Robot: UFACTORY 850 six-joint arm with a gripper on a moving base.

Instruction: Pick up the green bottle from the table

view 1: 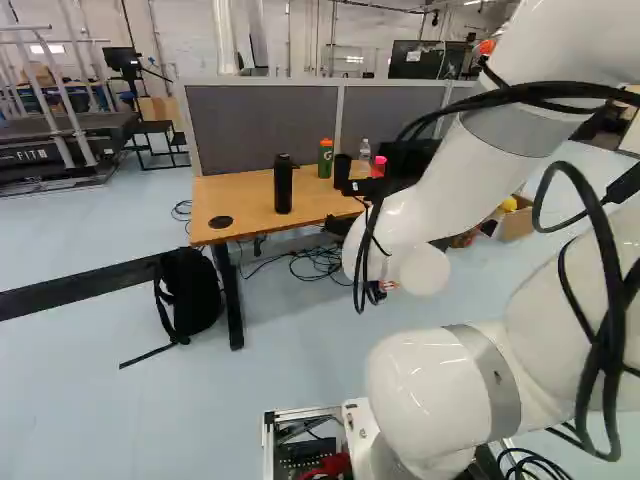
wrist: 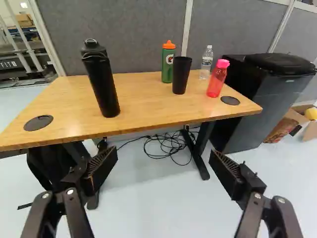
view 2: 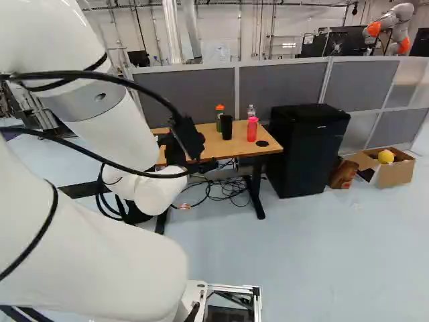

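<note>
Grey panels in pale frames form the long partition (view 2: 281,84), which we see standing behind the rectangular, light-wood worktop (wrist: 143,116). We have our thick, glossy white arm (view 1: 440,190) bent on the near side of it. Beside the worktop sits a boxy black cabinet (view 2: 308,147) with a dark top. On the floor, close to one of the worktop's legs, we find a black fabric backpack (view 1: 190,295).

Our black two-fingered gripper (view 2: 186,149) has its fingers spread wide apart, with the near edge of the worktop ahead of it. Nearest us among the drinkware is a tall black cylindrical bottle (wrist: 100,82), upright and well apart from the others. The green cylindrical bottle with an orange cap (wrist: 168,64) stands upright towards the back of the worktop, near the partition. Just beside it, slightly closer to us, is a tapered black tumbler (wrist: 181,75); then come a clear plastic bottle (wrist: 206,64) and, nearer us, a translucent pink bottle (wrist: 217,82).
</note>
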